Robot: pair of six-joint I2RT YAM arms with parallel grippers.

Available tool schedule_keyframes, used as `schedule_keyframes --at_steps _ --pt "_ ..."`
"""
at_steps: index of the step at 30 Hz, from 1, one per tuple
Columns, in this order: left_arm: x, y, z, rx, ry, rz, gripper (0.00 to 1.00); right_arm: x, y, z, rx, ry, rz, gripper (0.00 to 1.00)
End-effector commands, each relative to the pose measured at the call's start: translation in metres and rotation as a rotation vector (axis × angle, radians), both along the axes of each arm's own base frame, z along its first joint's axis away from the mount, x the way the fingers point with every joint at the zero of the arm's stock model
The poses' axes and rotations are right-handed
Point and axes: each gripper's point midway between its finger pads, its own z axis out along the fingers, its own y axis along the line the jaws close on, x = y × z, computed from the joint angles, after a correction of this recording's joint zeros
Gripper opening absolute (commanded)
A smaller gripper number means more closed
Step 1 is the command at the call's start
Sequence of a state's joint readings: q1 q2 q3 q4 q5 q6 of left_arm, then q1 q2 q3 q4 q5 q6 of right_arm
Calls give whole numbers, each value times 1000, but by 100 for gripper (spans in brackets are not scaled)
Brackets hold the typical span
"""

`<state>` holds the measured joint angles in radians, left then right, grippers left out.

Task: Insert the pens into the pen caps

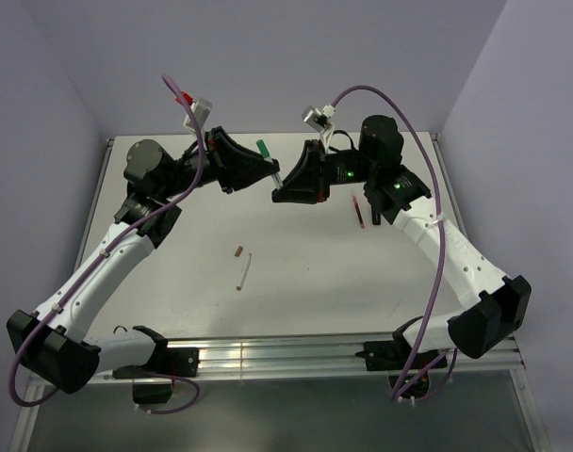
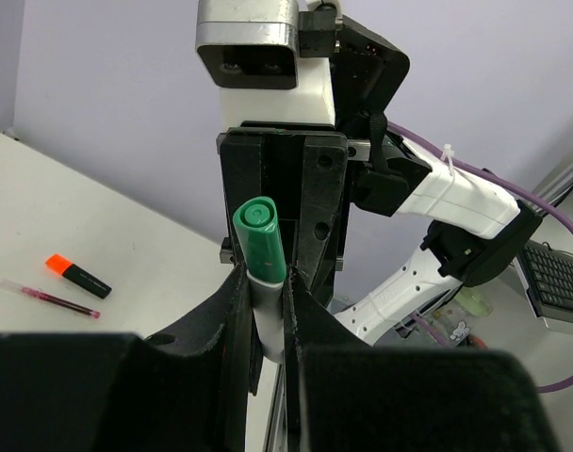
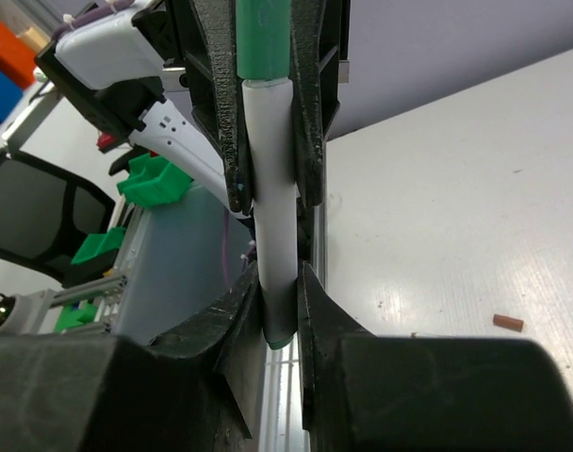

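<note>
A thin white pen (image 3: 272, 188) with the green cap (image 2: 260, 240) on its upper end is held above the table between both arms. My left gripper (image 2: 266, 282) is shut on the white body just below the cap. My right gripper (image 3: 277, 282) is shut on the pen's lower end. From above, the cap (image 1: 263, 148) sticks up over the left gripper (image 1: 266, 172) and right gripper (image 1: 279, 191), which meet tip to tip. A second white pen (image 1: 244, 272) and the brownish-red cap (image 1: 237, 251) lie mid-table. The dark red pen (image 1: 359, 211) lies by the right arm.
The black marker with an orange end (image 2: 77, 276) lies next to the dark red pen (image 2: 49, 298) on the table's right side. The brownish-red cap also shows in the right wrist view (image 3: 508, 323). The aluminium rail (image 1: 286, 356) runs along the near edge.
</note>
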<state>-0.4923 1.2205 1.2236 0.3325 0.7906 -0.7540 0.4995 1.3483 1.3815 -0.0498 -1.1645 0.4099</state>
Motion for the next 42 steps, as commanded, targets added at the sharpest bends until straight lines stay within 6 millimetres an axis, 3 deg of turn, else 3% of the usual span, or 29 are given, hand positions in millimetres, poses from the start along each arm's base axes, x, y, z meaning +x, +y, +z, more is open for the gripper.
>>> schedule_keyframes --at_steps 1,3,6,10,13,17,22,28,34,42 --pt "5 3 11 -5 -63 17 0 -14 -6 17 27 -56 26 5" --pt "6 2 11 -4 -65 16 4 -14 -7 19 28 -60 28 0" --pt "8 2 11 -5 -65 19 14 -15 -7 21 32 -67 33 0" --pt "7 1 12 -6 -59 14 45 -12 -7 24 34 -73 8 0" --pt "4 6 13 -19 -64 22 54 -6 -8 24 35 -62 -19 0" --pt "-5 23 19 -43 -76 42 57 -2 -12 26 39 -59 -41 0" --pt "-13 30 27 -53 -108 22 62 -6 -13 27 44 -59 -29 0" --pt "-5 33 44 -85 -115 62 69 -14 -14 27 49 -59 11 0" --pt "10 31 57 -98 -110 94 67 -20 -13 23 45 -67 33 0" --pt "10 28 63 -120 -87 66 65 -15 -9 15 22 -67 19 0"
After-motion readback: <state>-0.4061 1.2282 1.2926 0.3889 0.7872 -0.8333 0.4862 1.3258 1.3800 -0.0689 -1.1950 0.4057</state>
